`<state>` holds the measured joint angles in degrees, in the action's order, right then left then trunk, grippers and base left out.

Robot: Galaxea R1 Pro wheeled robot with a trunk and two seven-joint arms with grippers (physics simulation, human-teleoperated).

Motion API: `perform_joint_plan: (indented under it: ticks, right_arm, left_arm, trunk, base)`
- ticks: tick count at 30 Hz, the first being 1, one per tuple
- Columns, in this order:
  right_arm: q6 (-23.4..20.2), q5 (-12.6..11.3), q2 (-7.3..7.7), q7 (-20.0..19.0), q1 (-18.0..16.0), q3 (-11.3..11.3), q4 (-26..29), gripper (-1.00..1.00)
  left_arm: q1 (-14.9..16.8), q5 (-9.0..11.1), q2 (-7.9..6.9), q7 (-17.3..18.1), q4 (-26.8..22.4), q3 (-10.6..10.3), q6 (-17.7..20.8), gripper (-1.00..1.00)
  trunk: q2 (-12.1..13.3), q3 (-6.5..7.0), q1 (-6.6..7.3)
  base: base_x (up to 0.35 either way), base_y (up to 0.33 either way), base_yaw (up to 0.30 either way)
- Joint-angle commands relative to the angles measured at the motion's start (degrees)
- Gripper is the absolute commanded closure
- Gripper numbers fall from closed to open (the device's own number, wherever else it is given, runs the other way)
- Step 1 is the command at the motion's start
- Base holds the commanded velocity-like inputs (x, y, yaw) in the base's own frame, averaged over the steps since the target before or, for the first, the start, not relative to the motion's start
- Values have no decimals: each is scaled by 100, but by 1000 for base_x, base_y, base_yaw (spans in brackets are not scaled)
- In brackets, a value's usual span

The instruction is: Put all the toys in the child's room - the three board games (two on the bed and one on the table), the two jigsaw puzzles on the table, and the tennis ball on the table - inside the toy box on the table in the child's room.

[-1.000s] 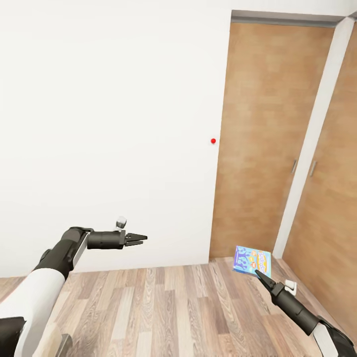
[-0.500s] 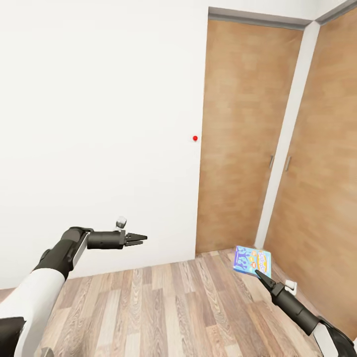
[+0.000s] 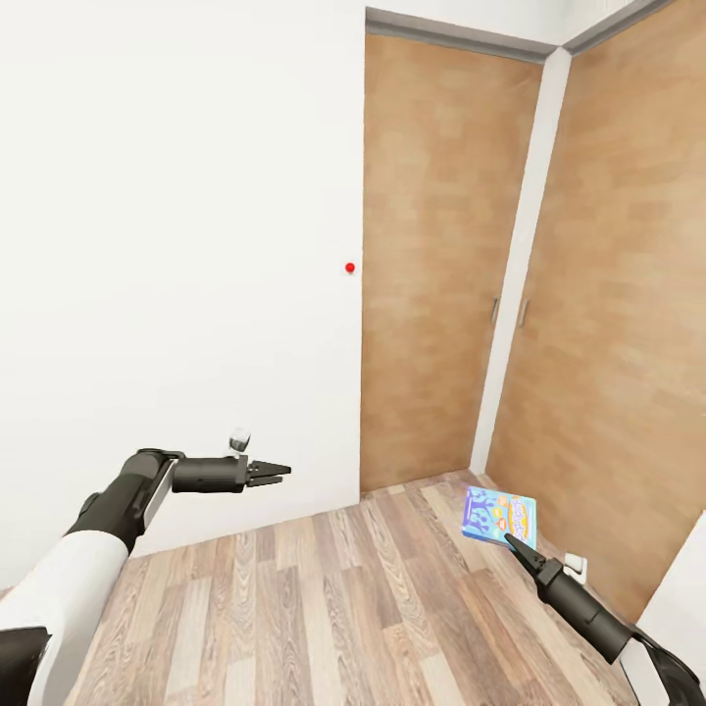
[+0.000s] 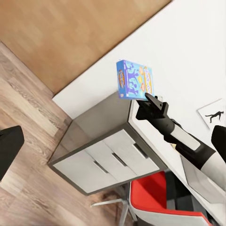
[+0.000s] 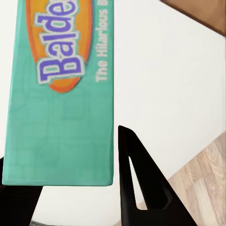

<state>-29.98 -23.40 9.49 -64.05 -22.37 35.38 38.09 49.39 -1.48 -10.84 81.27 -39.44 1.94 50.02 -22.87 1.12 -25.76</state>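
A: Head view: your right end effector (image 3: 518, 545) pinches the small blue board game (image 3: 500, 517) above the wood floor (image 3: 324, 608); the left end effector (image 3: 270, 475) is open, empty.

B: Left wrist view: the desk (image 4: 202, 70) lies behind the game; keep turning, grip steady.

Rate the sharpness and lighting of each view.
Head view: even, flat light, crisp, with no strong shadows on the wood floor. Left wrist view: sharp, the blue board game readable. Right wrist view: very close, the box's lettering soft, one of the fingers a black silhouette.
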Motion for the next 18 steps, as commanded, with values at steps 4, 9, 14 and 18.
perform_joint_plan:
  ticks: [4,9,14,18]
  right_arm:
    - [-47,-33,-6,-11,-5,12,-4,100]
    - [-44,-33,-9,-11,-5,11,-4,100]
    - [-42,-33,-9,-14,-5,8,-3,100]
    - [-43,-33,-2,-19,-5,7,-2,100]
  left_arm:
    - [0,-15,-2,29,-2,9,60,-100]
    - [1,-13,-9,29,-2,9,61,-100]
    - [0,-12,-6,29,-2,9,60,-100]
    - [0,-10,0,39,-2,12,65,-100]
  trunk:
    - [-5,-26,-2]
    - [-5,-55,-2]
    - [-5,-84,-2]
    - [-5,-107,-2]
  base:
    - [-47,0,-226]
    - [-146,0,-226]
    - [-28,0,-226]
    - [-3,0,-226]
